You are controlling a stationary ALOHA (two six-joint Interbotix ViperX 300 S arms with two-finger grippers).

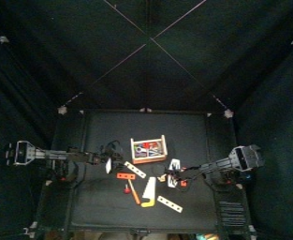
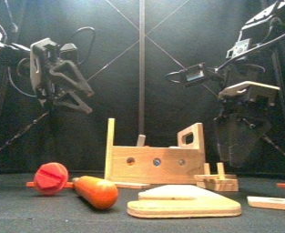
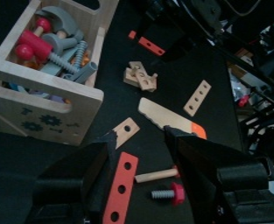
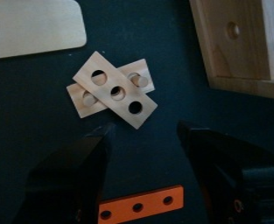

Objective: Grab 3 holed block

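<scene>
Right gripper [image 4: 143, 171] pointing downward from the right arm with its two fingers [image 4: 83, 166] spread wide and nothing between them; left gripper [image 3: 145, 175] hanging raised on the left arm, fingers likewise parted and empty.

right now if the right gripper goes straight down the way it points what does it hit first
Most likely the crossed wooden holed blocks: the right gripper, jaws open, points at the table just short of them. Depth is unclear, so bare table could come first.
</scene>
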